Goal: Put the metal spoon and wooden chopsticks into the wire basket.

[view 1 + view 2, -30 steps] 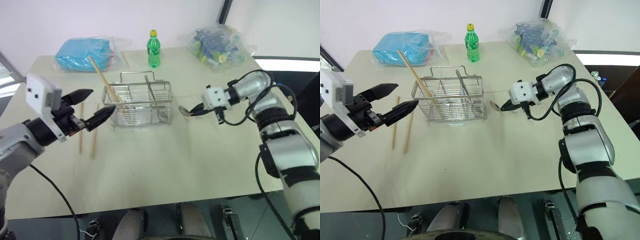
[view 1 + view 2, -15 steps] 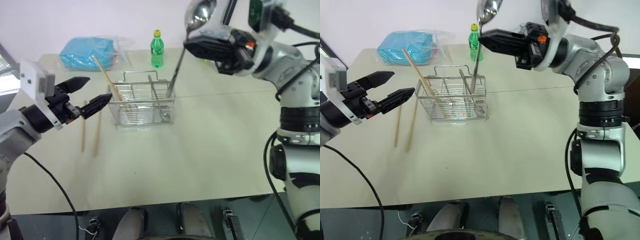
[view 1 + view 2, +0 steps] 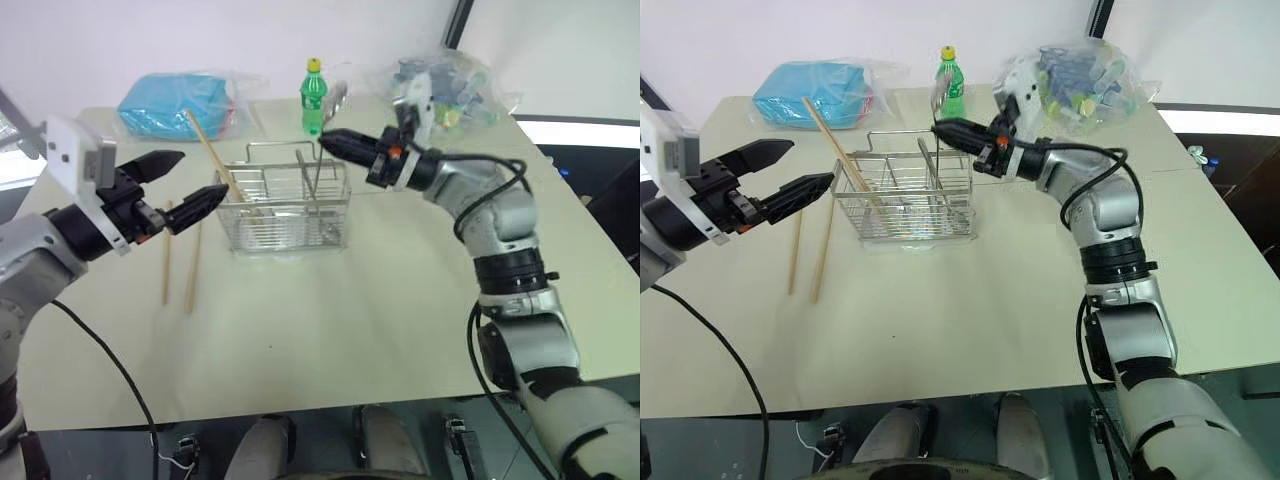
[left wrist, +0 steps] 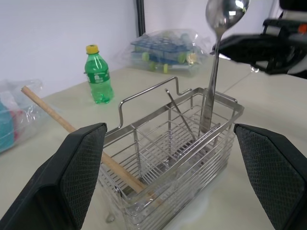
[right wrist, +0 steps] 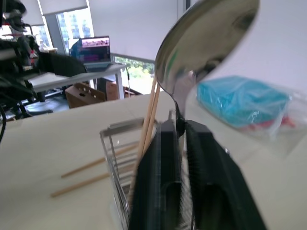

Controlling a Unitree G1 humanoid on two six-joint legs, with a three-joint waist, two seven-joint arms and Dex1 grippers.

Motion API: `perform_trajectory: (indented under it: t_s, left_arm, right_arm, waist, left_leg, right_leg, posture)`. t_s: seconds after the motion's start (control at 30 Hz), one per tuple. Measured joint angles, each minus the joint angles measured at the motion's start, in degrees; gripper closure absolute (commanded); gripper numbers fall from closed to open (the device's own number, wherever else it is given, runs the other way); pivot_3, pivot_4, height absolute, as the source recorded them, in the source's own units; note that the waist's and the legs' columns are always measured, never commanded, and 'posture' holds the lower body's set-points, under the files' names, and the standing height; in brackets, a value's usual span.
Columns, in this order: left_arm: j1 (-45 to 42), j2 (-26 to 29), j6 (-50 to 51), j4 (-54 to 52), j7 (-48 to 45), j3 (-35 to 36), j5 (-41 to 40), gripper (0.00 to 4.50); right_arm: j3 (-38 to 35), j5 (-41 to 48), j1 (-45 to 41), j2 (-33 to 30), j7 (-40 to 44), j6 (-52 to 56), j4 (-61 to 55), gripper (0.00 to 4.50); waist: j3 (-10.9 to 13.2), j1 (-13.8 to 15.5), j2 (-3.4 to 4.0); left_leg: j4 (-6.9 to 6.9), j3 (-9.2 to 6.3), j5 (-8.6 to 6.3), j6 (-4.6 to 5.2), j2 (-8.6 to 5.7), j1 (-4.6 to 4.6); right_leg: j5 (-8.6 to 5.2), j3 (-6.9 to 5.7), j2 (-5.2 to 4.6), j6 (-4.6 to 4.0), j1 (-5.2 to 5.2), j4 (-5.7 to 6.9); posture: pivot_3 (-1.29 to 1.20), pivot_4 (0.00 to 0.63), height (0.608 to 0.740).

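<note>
- Basket (image 3: 285,205) sits mid-table, in front of a green bottle (image 3: 312,97).
- Spoon (image 4: 214,67) stands upright in the basket's right-hand compartment, bowl up, handle down inside the wires.
- Right gripper (image 3: 945,131) reaches in level from the right over the basket's far right corner; in its wrist view the two fingers (image 5: 163,163) flank the spoon handle just under the bowl, a narrow gap between them. They pinch the handle.
- Two chopsticks lean together in the basket's left end, upper tips slanting out toward the far left.
- Two more chopsticks (image 3: 178,265) lie flat on the table just left of the basket, roughly parallel.
- Left gripper (image 3: 182,190) hovers near the basket's left end, above the loose sticks, fingers spread wide, nothing between them.
- Blue bag (image 3: 175,102) far left; clear bag (image 3: 1080,85) of mixed items far right.
</note>
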Motion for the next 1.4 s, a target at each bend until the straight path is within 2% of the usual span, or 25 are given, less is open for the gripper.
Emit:
perform_trajectory:
  t_s: [0.07,0.17,0.37,0.5,0.63,0.83,0.93,1.13,1.4]
  left_arm:
    - [0.6,-0.2,0.0,-0.5,0.5,0.2,-0.1,0.0]
    - [1.9,-0.3,0.1,-0.9,1.3,1.1,-0.2,0.0]
    - [2.4,-1.4,0.4,0.0,4.5,3.7,-1.1,0.0]
    - [-1.1,-2.0,1.9,6.7,12.0,8.3,-1.2,0.0]
    - [-4.9,-1.4,5.2,15.7,20.7,9.3,2.7,0.0]
    - [-9.6,-0.7,12.0,26.7,26.7,3.7,10.3,0.0]
    - [-13.2,-2.2,13.9,30.9,26.2,-1.4,13.2,0.0]
    - [-19.1,-6.1,13.4,40.8,22.5,-9.2,20.0,0.0]
    - [-23.7,-11.1,9.9,55.5,19.9,-12.0,28.3,0.0]
  right_arm:
    - [0.0,-0.5,0.4,0.4,-0.3,0.1,0.0,1.71]
    - [-0.1,-1.0,0.3,0.5,-1.2,0.1,0.0,0.18]
    - [-2.2,-0.8,-3.0,-1.1,-1.2,0.9,0.8,0.18]
    - [-7.6,3.3,-8.1,-4.0,-0.3,4.4,1.2,0.18]
    - [-11.2,10.4,-8.2,-7.5,3.5,11.4,-4.2,0.18]
    - [-10.9,20.4,6.0,-14.2,10.1,21.5,-22.6,0.18]
    - [-10.6,23.9,11.3,-15.6,9.7,24.9,-29.2,0.18]
    - [-10.8,27.1,18.1,-16.1,4.4,27.2,-36.5,0.18]
    - [-13.3,29.6,25.4,-16.1,-3.4,28.1,-39.3,0.18]
  waist:
    - [0.0,0.0,0.0]
    - [0.0,0.0,0.0]
    - [0.0,0.0,0.0]
    - [0.0,0.2,-0.02]
    - [0.0,0.2,-0.06]
    - [-0.2,0.3,-0.29]
    - [-0.2,0.4,-0.31]
    - [-0.2,0.2,-0.36]
    - [-0.2,0.5,-0.38]
  left_leg:
    - [0.0,0.0,0.0,0.0,0.01,0.0]
    - [0.0,0.0,0.05,-0.08,0.03,0.02]
    - [0.0,0.0,0.09,-0.17,0.03,0.03]
    - [-0.01,0.0,-0.04,0.08,0.04,0.07]
    - [-0.02,-0.01,-0.06,0.1,0.03,0.07]
    - [0.01,-0.01,-0.08,0.14,0.02,0.01]
    - [0.16,-0.01,-0.08,0.14,0.01,0.0]
    - [0.21,-0.01,-0.08,0.13,0.02,-0.02]
    - [0.26,-0.01,-0.08,0.13,-0.01,-0.05]
  right_leg:
    - [0.0,0.01,0.01,0.0,-0.01,0.0]
    - [0.0,0.02,0.03,-0.01,-0.01,0.02]
    - [0.01,0.05,0.05,-0.01,-0.01,0.02]
    - [0.02,0.02,0.06,-0.02,0.05,-0.01]
    - [0.02,0.02,0.06,-0.01,0.05,-0.01]
    - [0.07,0.03,0.05,0.07,0.04,0.0]
    - [0.1,0.04,0.04,0.13,0.06,0.01]
    - [0.11,0.06,0.04,0.14,0.01,0.07]
    - [0.12,0.06,0.0,0.15,0.02,0.05]
  posture:
    - [0.0,0.15,0.736]
    - [0.0,0.15,0.736]
    - [0.0,0.15,0.736]
    - [0.0,0.15,0.736]
    - [0.0,0.15,0.736]
    - [0.0,0.15,0.736]
    - [0.0,0.15,0.736]
    - [0.0,0.15,0.736]
    - [0.0,0.15,0.736]
